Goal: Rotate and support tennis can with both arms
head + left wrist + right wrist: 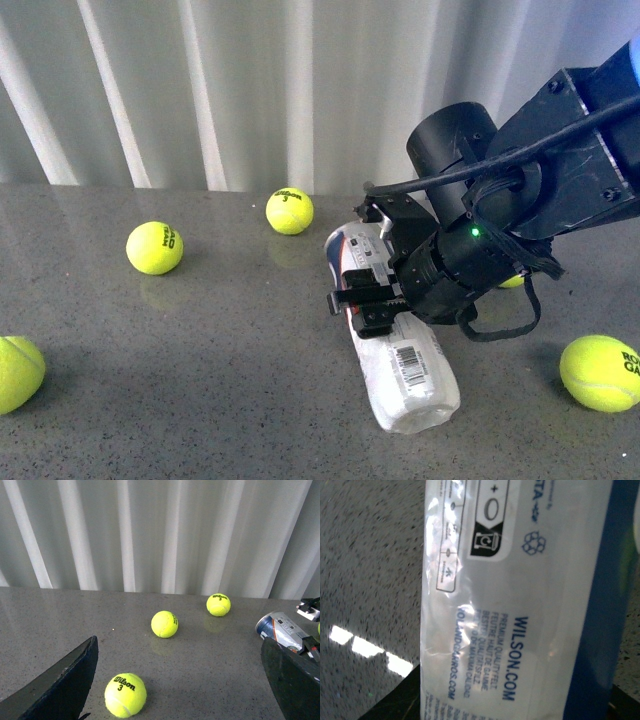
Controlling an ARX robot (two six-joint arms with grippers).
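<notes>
- Tennis can (pixel 520 605) lies on its side on the speckled grey table (pixel 200 390), clasped mid-length by my right gripper (pixel 367 298).
- Its glossy white-and-navy label reads "WILSON.COM" and "PREMIUM QUALITY FELT"; a barcode faces up.
- My left gripper (pixel 180 695) spreads wide, holding nothing.
- A fuzzy yellow ball (pixel 125 695) near it reads "Wilson 3".

A robotics test lab: a grey speckled bench (pixel 200 400) runs back to a white pleated curtain (pixel 250 90), which hangs across the whole far side as a plain backdrop. At the right, a bulky black right arm (pixel 560 150) of a robot reaches over the bench, trailing exposed black cables (pixel 450 178) and showing a lit green indicator light (pixel 474 232). Yellow tennis balls (pixel 154 247) lie scattered well apart, left, far and near right.
</notes>
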